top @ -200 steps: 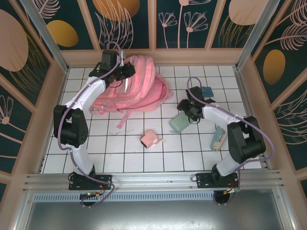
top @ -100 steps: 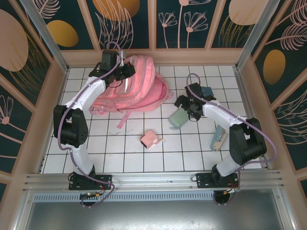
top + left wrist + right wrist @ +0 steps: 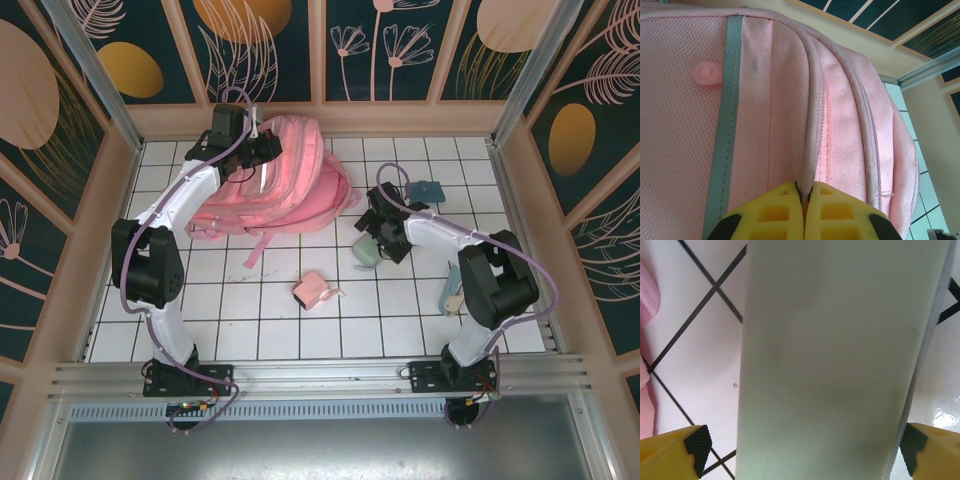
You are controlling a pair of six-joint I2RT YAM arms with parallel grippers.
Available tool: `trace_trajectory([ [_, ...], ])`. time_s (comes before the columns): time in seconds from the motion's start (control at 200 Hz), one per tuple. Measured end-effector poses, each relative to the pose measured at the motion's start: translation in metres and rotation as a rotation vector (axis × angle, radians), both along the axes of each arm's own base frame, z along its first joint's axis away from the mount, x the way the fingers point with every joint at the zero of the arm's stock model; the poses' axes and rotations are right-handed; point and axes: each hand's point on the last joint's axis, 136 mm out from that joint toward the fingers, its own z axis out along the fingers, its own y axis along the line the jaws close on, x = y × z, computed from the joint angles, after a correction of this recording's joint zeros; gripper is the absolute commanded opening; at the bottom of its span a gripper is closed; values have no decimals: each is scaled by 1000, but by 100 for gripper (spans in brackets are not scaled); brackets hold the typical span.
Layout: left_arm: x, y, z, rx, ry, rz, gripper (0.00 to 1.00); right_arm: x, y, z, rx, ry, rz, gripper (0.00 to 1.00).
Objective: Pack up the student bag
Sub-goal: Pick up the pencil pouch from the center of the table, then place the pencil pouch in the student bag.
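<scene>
The left hand (image 3: 805,202) is fully closed, pinching a piped seam of the student bag (image 3: 295,190), which lies near the far-left corner of the tabletop (image 3: 300,330). The left arm reaches from its base to the far edge. The right hand (image 3: 805,455) is spread wide, straddling a pale green case (image 3: 364,254). The right forearm angles from the right edge toward the centre.

A white tiled table (image 3: 300,335) holds a pale green pouch (image 3: 365,252) lying right of centre. A small pink box-like pouch (image 3: 312,291) sits nearer, to its left. A teal item (image 3: 432,189) lies farther right. A pale blue object (image 3: 455,290) rests near the right edge. Dark floral wall panels (image 3: 380,45) surround the table.
</scene>
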Motion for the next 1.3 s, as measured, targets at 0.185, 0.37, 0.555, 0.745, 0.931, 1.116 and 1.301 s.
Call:
trace_trajectory([
  [0.185,-1,0,-3,1,5,-1,0,8,3,-7,-19,32,-33,99],
  [0.37,-1,0,-3,0,3,-1,0,14,7,-23,-49,74,-30,98],
  [0.555,-3,1,-1,2,0,3,0,10,7,-26,-64,87,-18,86],
  [0.745,-3,1,-1,2,-1,3,0,7,11,-25,-89,75,11,75],
  [0.931,-3,1,0,-13,5,7,0,12,22,-9,-126,43,78,74],
  [1.116,-4,1,9,-62,9,10,0,45,63,47,-103,-120,196,73],
  [1.301,-4,7,22,-148,19,7,0,73,94,92,-42,-262,296,73],
])
